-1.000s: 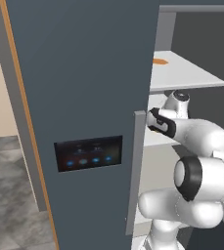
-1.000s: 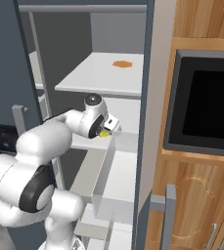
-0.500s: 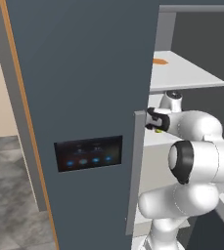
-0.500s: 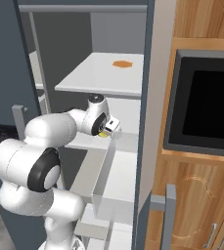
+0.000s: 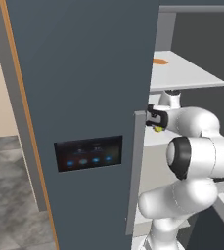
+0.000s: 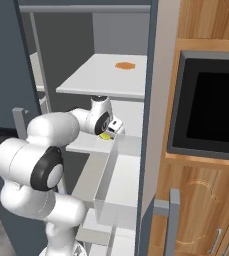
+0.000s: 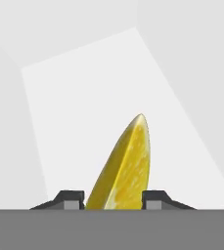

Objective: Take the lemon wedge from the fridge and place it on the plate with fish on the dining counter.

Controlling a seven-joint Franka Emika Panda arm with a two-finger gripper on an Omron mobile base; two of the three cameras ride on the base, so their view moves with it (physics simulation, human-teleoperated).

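The fridge (image 5: 84,73) stands open, with my arm reaching in over a white middle shelf (image 6: 86,145). The lemon wedge (image 7: 125,166) is a small yellow slice standing on edge on that shelf, and it fills the gap between my two fingertips. My gripper (image 7: 113,201) is shut on it. From the base cameras the lemon wedge (image 6: 105,136) (image 5: 158,129) peeks out as a yellow speck under the gripper (image 6: 111,132) (image 5: 155,125). The plate with fish and the dining counter are out of view.
A flat orange patch (image 6: 125,65) lies on the shelf above. A clear drawer bin (image 6: 121,185) juts out below the hand. The slate-blue door with its grey handle (image 5: 134,171) stands to the left; a wooden cabinet with a black oven (image 6: 211,110) is on the right.
The fingers have closed from wide open onto the lemon wedge. The arm has shifted a little at the shelf; the base has stayed put.
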